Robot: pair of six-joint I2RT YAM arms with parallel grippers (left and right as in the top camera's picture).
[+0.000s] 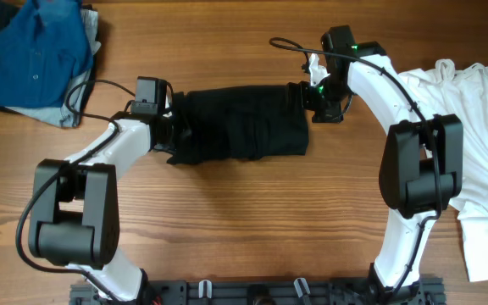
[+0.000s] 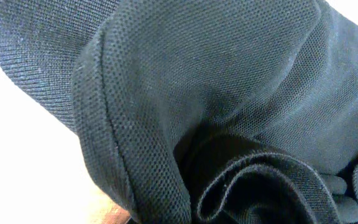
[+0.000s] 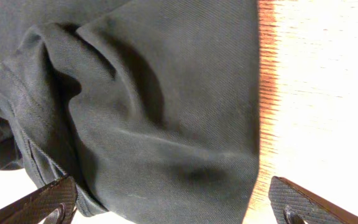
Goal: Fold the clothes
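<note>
Our left end effector (image 1: 174, 129) is clamped on the left end of the black T-shirt (image 1: 242, 124), which we see folded into a band on the table (image 1: 227, 220) at the centre of the frame. Our right end effector (image 3: 173, 190) stands wide at the shirt's right end, one finger over cloth, one over bare wood.

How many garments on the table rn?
3: black T-shirt at center, blue shirt at far left corner, white T-shirt at right edge. Grey fabric under the blue shirt may be another.
</note>
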